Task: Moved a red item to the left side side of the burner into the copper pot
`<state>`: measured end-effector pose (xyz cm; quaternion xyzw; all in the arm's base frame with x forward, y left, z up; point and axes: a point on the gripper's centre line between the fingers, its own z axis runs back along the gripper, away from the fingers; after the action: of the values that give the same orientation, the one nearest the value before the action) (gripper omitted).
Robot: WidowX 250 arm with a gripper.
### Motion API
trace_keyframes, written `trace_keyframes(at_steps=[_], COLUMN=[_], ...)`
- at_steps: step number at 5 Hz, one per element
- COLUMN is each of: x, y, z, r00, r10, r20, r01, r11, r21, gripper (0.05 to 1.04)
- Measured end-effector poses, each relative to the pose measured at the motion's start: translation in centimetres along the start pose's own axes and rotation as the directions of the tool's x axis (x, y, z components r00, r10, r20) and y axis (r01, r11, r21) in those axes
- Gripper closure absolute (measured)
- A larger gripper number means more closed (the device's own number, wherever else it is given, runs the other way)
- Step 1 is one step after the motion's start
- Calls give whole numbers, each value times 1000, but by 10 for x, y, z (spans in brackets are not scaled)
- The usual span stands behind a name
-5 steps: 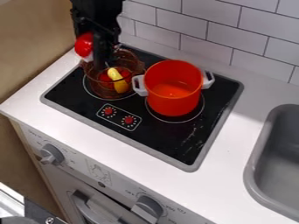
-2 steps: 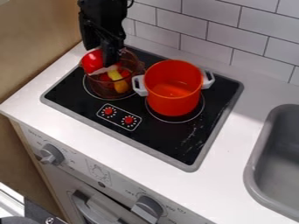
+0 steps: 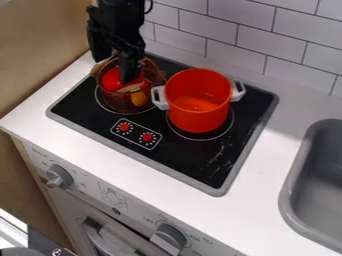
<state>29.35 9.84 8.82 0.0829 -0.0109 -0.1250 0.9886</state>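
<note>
My gripper [image 3: 115, 69] is over the left-hand pot, its fingers spread open, with the right one reaching down inside the rim. That pot is see-through and copper-brown [image 3: 105, 97] and stands on the left burner. A shiny red item [image 3: 113, 79] is inside it, beside and partly behind the right finger, no longer between closed fingers. Also in the pot is a yellow item [image 3: 138, 98], lower and to the right.
An orange-red pot [image 3: 198, 117] with white handles stands on the right burner, close to the copper pot. Behind the black stovetop [image 3: 194, 162] is a white tiled wall [image 3: 254, 45]. A grey sink [image 3: 294, 185] lies at the right.
The red item went from the left of the gripper, above the pot's edge, down into the copper pot. My gripper's fingers have parted and moved slightly right and down.
</note>
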Motion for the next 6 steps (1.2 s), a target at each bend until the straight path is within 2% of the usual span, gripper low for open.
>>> trace_keyframes(at_steps=[4, 5, 6], x=[-23, -27, -28], y=[-49, -67, -87], z=[28, 35, 44], r00=[992, 988, 985], r10=[101, 132, 152], r20=[-74, -80, -79], r01=[-101, -133, -156], r11=[995, 991, 987], r21=[-6, -10, -45], gripper=[84, 84, 84])
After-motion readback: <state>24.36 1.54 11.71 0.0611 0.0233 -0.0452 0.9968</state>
